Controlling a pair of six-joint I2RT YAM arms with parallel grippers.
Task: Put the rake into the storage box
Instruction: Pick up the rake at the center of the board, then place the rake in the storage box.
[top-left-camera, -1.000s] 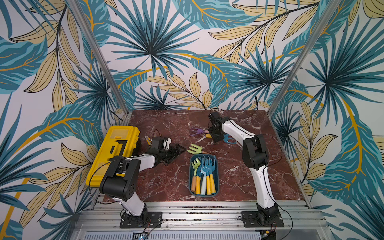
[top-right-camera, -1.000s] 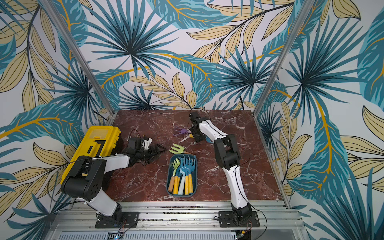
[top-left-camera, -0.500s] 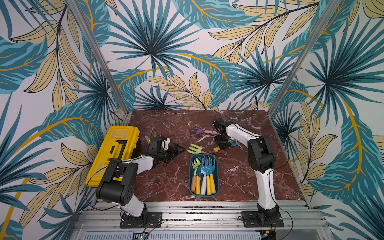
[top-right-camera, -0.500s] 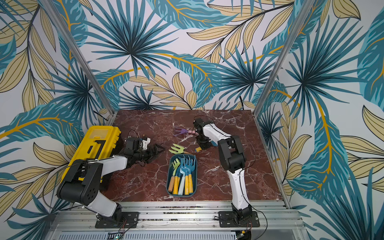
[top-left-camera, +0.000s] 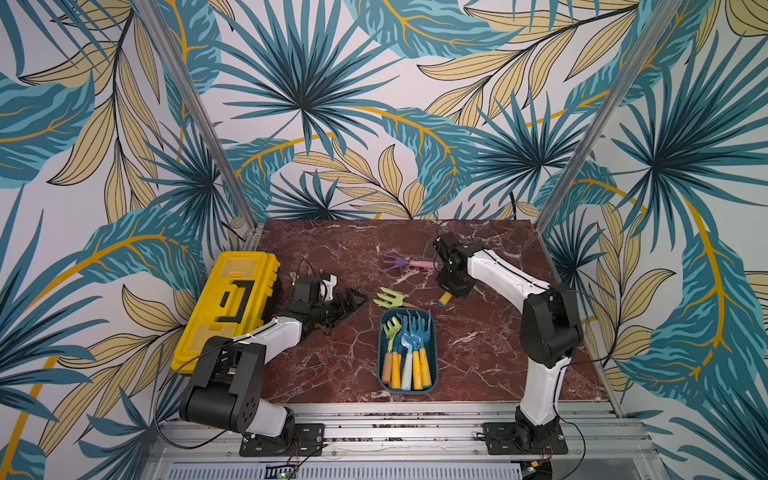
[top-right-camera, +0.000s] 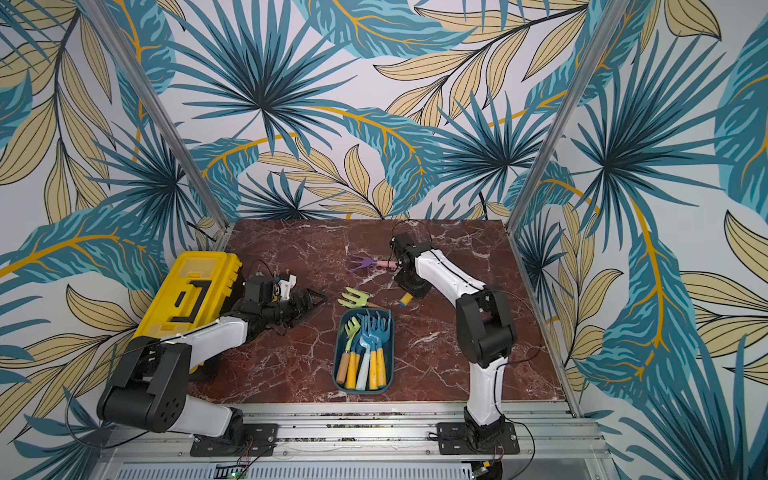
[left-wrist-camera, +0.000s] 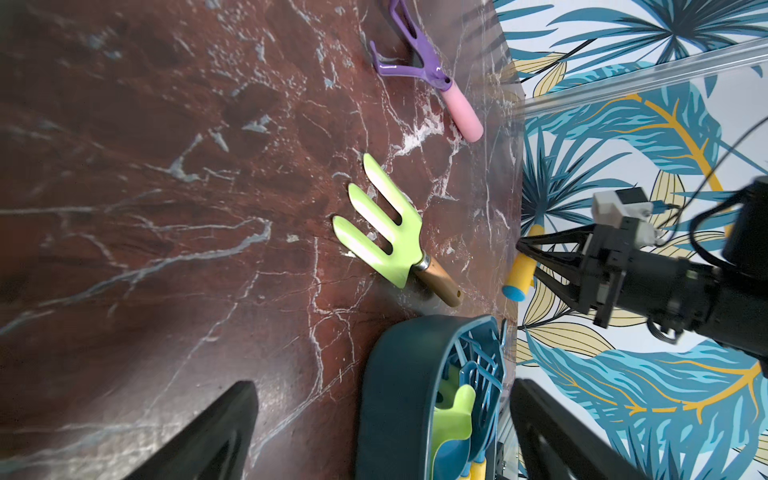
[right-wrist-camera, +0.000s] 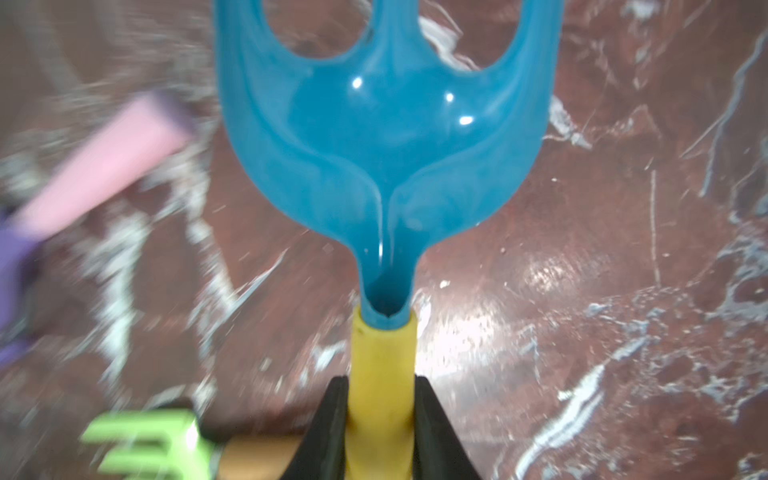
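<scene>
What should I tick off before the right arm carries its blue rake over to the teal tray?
1. Grip: right gripper is shut on the blue plastic rake by its yellow handle: ok.
2. Rake lifted clear of the red marble table: cannot tell.
3. Route: the lime green fork with wooden handle lies close to the far end of the dark teal plastic storage tray: not ok, so it is probably best to pass above it.
4. Room in the tray: several tools already fill most of it: cannot tell.
5. Left gripper is open, empty and off to the side of the tray: ok.
</scene>
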